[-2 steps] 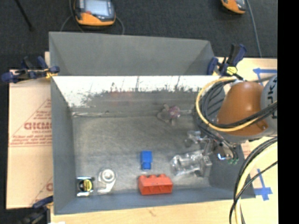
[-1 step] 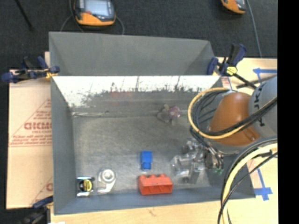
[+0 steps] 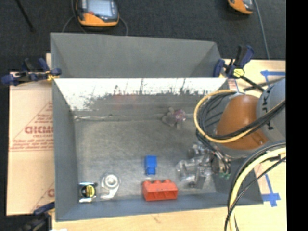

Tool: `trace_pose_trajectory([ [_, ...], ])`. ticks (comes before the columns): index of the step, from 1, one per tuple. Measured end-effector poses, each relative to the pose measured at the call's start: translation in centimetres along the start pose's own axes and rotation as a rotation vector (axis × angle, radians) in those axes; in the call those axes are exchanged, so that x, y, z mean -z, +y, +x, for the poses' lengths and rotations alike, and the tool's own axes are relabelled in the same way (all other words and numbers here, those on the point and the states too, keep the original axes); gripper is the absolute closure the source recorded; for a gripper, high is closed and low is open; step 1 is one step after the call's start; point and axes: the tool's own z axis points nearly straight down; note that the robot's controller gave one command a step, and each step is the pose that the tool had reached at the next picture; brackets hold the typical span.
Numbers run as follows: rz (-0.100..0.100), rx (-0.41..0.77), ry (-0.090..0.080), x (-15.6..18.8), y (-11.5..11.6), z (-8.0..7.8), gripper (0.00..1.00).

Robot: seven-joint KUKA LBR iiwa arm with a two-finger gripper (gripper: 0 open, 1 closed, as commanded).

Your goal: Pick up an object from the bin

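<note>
Orange-capped wrist [image 3: 238, 121] and cables uppermost, gripper [image 3: 196, 171] low at the front right of the bin [image 3: 62, 143], just beside the red block [image 3: 160, 190], blue piece [image 3: 151, 164] near; openness impossible to tell, nothing visibly lifted, pick judged undone.

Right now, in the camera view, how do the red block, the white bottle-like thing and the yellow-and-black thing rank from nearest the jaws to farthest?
1. Red block: by the view's lower wall, just left of them.
2. White bottle-like thing: farther left along that wall.
3. Yellow-and-black thing: in the lower-left corner, farthest.
</note>
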Motion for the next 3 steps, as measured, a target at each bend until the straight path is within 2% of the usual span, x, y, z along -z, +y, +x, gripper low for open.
trace_pose_trajectory([
  [1, 0.000, 0.001, 0.000, 0.0, 0.0, 0.0, 1.00],
  [2, 0.001, 0.003, 0.002, 1.3, -0.1, -0.1, 1.00],
  [3, -0.001, 0.005, -0.003, 9.8, -0.2, -0.3, 1.00],
])
